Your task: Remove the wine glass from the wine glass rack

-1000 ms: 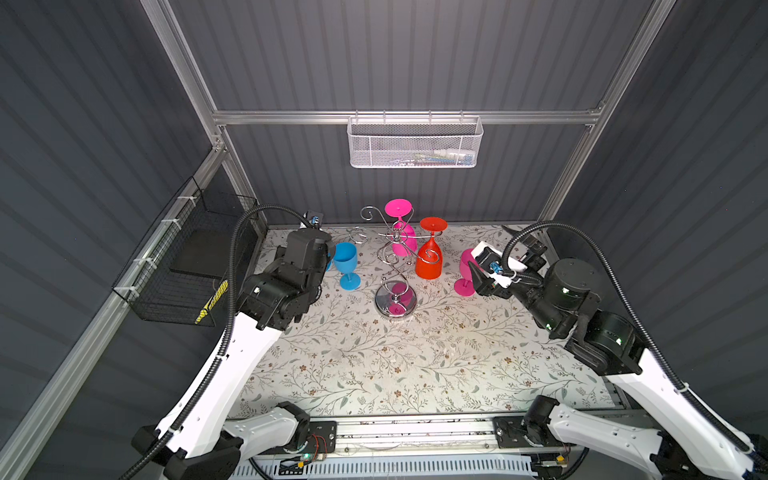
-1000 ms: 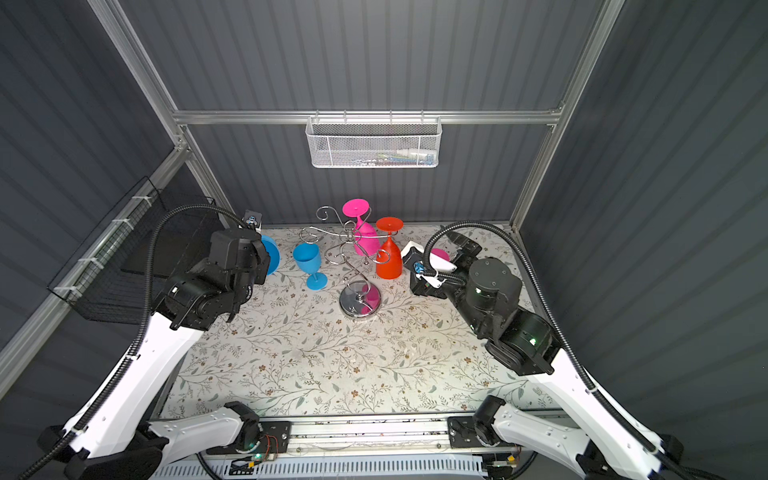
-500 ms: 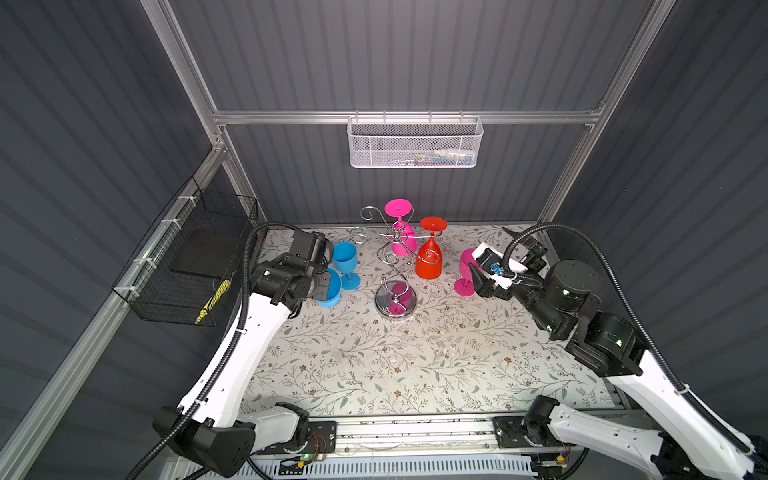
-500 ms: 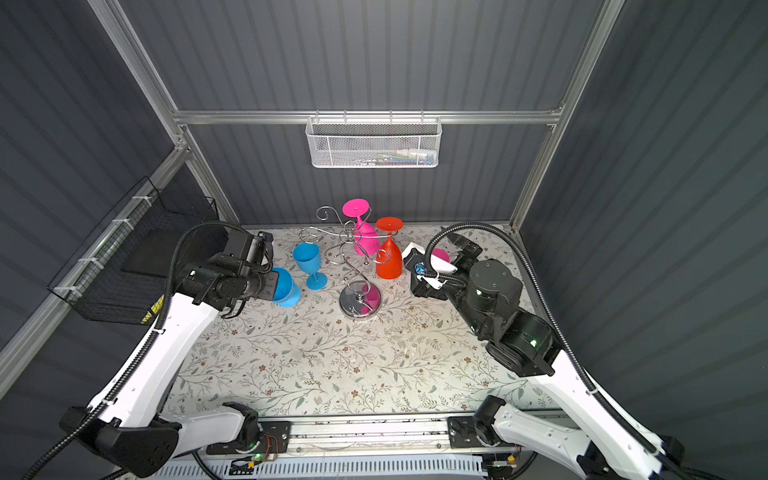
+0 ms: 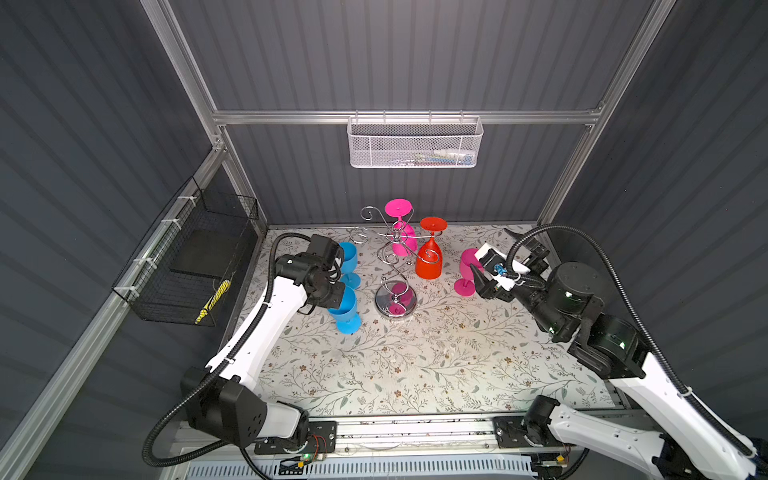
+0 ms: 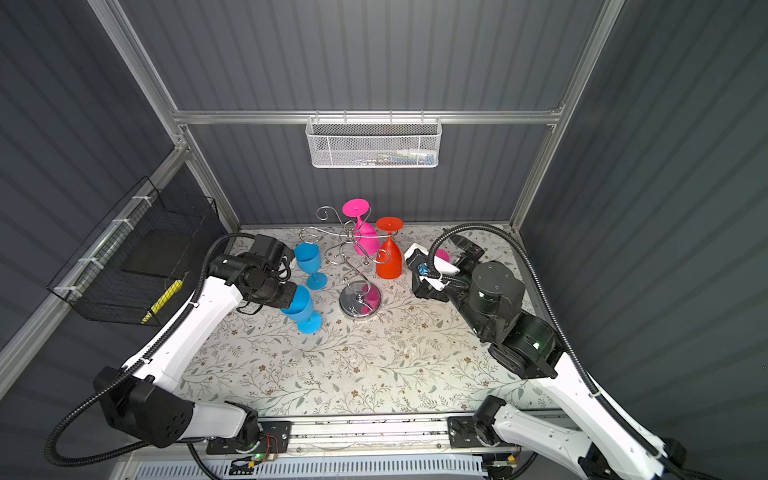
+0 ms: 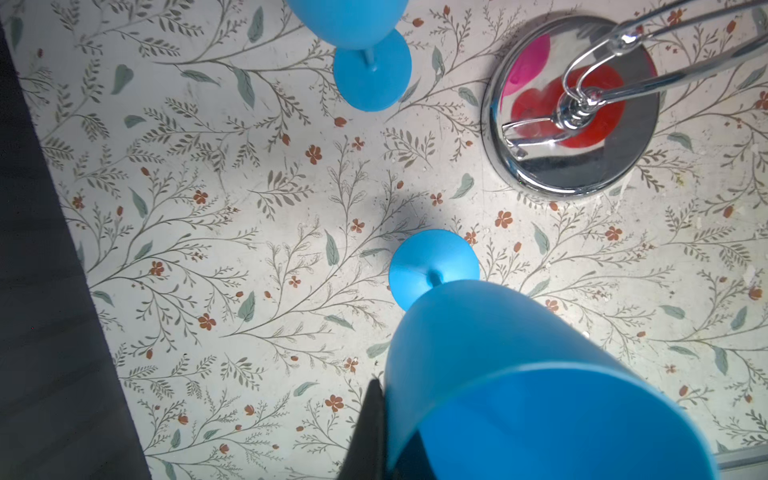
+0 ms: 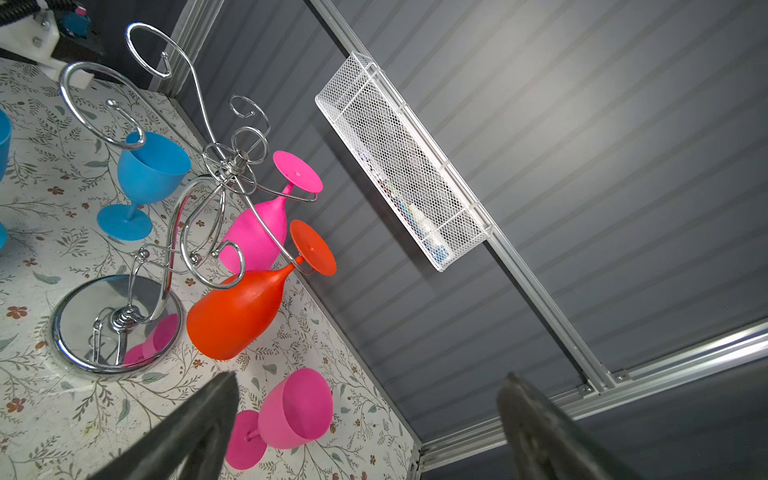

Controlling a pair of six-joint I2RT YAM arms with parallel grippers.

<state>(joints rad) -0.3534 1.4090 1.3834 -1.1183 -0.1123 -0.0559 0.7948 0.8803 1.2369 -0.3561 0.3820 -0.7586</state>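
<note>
At the far left, a black wire basket [image 5: 183, 266] hangs on the side wall, with something yellow inside; I cannot read any writing on it.

The left hand [image 5: 332, 297] is clenched on the rim of one blue plastic wine glass [image 5: 345, 311]. This glass is tilted, and its foot is on or just above the flower-patterned desk [image 5: 415, 365]; I cannot tell which. A second blue plastic wine glass [image 5: 348, 262] stands upright on the desk just behind it, so there are two blue glasses, both off the rack.

In the middle stands the one shiny chrome wire wine glass rack [image 5: 395, 297] with curled arms and a round mirror base. Two glasses hang on it upside down by their feet: one magenta plastic wine glass [image 5: 402, 241] at the back and one orange-red plastic wine glass [image 5: 429, 262] to the right of it. The other arms of the rack carry nothing.

To the right of the rack, one pink plastic wine glass [image 5: 467, 270] stands upright on the desk. The right hand [image 5: 484, 270] is beside it, released, with jaws wide apart and nothing between them.

Together I count five glasses. One white mesh basket [image 5: 415, 143] hangs on the back wall; the small things in it are too blurred for reading.
</note>
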